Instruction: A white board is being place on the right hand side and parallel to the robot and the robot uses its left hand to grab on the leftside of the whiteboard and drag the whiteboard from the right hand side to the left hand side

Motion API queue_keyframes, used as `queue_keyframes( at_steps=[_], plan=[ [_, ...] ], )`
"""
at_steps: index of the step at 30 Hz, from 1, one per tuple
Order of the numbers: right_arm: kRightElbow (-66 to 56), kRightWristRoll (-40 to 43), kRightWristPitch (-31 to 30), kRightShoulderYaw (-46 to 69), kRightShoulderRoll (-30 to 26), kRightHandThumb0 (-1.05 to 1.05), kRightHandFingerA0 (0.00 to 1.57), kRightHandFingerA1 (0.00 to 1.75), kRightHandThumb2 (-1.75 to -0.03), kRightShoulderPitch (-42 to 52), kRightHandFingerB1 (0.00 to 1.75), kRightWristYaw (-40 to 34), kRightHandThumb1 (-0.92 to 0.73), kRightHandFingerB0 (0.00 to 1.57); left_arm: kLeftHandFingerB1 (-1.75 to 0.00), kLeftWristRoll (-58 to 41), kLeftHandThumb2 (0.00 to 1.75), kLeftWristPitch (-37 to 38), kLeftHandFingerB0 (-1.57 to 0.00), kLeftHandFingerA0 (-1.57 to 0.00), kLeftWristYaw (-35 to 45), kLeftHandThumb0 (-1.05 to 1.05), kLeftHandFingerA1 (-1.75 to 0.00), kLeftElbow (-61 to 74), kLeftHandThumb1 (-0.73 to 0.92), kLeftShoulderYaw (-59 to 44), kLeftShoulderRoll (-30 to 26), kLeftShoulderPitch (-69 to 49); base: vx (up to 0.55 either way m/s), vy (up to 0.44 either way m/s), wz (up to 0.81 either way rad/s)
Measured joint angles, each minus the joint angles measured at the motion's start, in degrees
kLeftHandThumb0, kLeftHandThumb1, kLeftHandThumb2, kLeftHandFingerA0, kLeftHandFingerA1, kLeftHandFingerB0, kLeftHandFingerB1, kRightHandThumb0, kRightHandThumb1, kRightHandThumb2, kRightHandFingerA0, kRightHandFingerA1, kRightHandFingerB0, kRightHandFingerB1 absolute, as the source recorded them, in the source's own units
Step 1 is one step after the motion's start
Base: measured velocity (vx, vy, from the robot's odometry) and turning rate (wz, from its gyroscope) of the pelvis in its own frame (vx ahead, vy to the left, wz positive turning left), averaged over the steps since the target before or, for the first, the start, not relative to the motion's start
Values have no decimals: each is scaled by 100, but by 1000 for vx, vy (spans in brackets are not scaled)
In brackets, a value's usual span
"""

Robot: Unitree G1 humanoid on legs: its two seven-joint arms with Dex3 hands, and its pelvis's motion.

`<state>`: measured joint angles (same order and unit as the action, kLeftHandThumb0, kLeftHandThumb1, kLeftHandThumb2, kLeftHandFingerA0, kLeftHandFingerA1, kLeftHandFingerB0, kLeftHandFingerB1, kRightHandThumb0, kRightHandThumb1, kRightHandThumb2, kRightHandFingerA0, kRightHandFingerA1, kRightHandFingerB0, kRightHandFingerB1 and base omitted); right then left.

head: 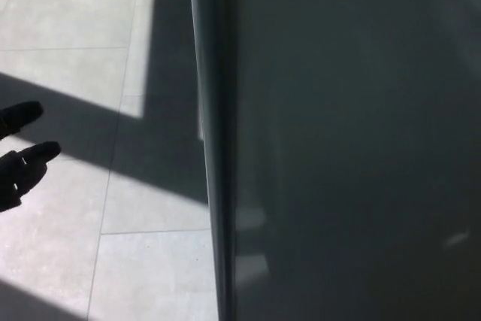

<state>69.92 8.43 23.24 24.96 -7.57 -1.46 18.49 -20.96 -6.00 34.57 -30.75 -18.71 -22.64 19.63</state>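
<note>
Left hand (19, 159) at nine o'clock, at the picture's left edge: two black fingers (37, 152) spread apart, nothing between them, holding nothing. Well apart from the whiteboard (353, 140), with bare tiled floor (68, 13) and a band of shadow between. Right hand nowhere in view.

Whiteboard filling everything from twelve through three to six o'clock, a dark, glossy sheet in shade. Left edge (214, 140) running almost straight from twelve down to six, a rounded frame strip, slightly paler than the face.

Likely stiff and flat, no give under a grip. Face smooth and shiny, probably slippery; poor place for fingers. Frame strip the better hold: something to wrap round, thumb on one side, fingers on the other. Weight hard to judge, but large enough to swing or tip if pulled from one point; feet or wheels hidden, so cannot tell how freely it will slide. Best taken on the edge near three o'clock of the hand, then pulled steadily toward nine o'clock, without jerking.
</note>
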Motion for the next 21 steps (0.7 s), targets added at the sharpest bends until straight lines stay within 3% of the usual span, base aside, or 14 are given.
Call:
queue_keyframes(
  at_steps=[2, 3, 7, 8, 10, 11, 13, 14, 15, 17, 19, 20, 21],
  plan=[
    [15, 11, 20, -8, 0, -29, 72, 54, -71, -26, 32, 11, -92, 33, -34, 12, 63, -89, -43, -32, 17, 6, -39, -17, 78, 167, 0, 218, 0, 0, 0],
    [18, 10, 24, -11, 0, -29, 70, 54, -73, -24, 32, 10, -92, 31, -50, 14, 93, -98, -24, -22, 18, 1, -52, -16, 52, 189, 0, 234, 0, 0, 0],
    [54, 6, 64, -77, 0, -28, 69, 55, -73, 17, 32, -5, -92, 31, -47, 148, 88, -224, -16, -22, 41, -9, -52, -5, 45, 748, 32, 517, 0, 0, 0],
    [59, 9, 66, -84, 0, -29, 69, 54, -73, 3, 33, -4, -92, 32, -31, 199, 60, -220, -26, -30, 46, -18, -37, -35, 58, 875, 42, 615, 0, 0, 0],
    [68, 27, 78, -83, 0, -30, 71, 55, -72, -7, 33, 16, -92, 32, -30, 282, 58, -175, -24, -25, 78, -23, -37, -112, 52, 1085, 76, 766, 0, 0, 0],
    [71, 39, 91, -83, 0, -29, 73, 55, -73, 11, 33, 26, -92, 30, -46, 311, 86, -161, 0, -3, 107, -20, -49, -134, 36, 1185, 108, 808, 0, 0, 0],
    [79, 48, 95, -90, -1, -28, 71, 55, -75, 34, 33, 28, -92, 29, -46, 377, 83, -160, 0, -3, 158, -19, -50, -287, 31, 1371, 164, 959, 0, 0, 0],
    [81, 51, 97, -105, -1, -27, 70, 56, -74, 29, 33, 28, -92, 30, -27, 435, 53, -171, -13, -9, 208, -28, -30, -474, 39, 1535, 226, 1154, 0, 0, 0],
    [82, 60, 97, -110, 0, -27, 71, 56, -74, 11, 33, 30, -92, 30, -27, 469, 58, -185, -9, -7, 246, -37, -34, -606, 32, 1623, 265, 1308, 0, 0, 0],
    [83, 86, 97, -109, 0, -27, 71, 55, -74, -29, 33, 36, -92, 30, -27, 524, 60, -187, -5, -9, 302, -45, -38, -766, 33, 1767, 300, 1539, 0, 0, 0],
    [86, 97, 98, -115, 0, -29, 75, 55, -72, -45, 33, 34, -92, 33, -29, 602, 69, -186, -4, -4, 319, -38, -41, -762, 31, 1919, 330, 1628, 0, 0, 0],
    [95, 98, 99, -126, 0, -29, 75, 55, -73, -48, 33, 29, -92, 32, -20, 653, 57, -186, -7, -9, 319, -46, -33, -753, 31, 2016, 374, 1654, 0, 0, 0],
    [97, 94, 105, -154, 0, -29, 74, 55, -73, -49, 33, 13, -92, 32, -29, 682, 71, -187, 0, -1, 320, -38, -40, -754, 29, 2079, 432, 1665, 0, 0, 0]
  ],
)
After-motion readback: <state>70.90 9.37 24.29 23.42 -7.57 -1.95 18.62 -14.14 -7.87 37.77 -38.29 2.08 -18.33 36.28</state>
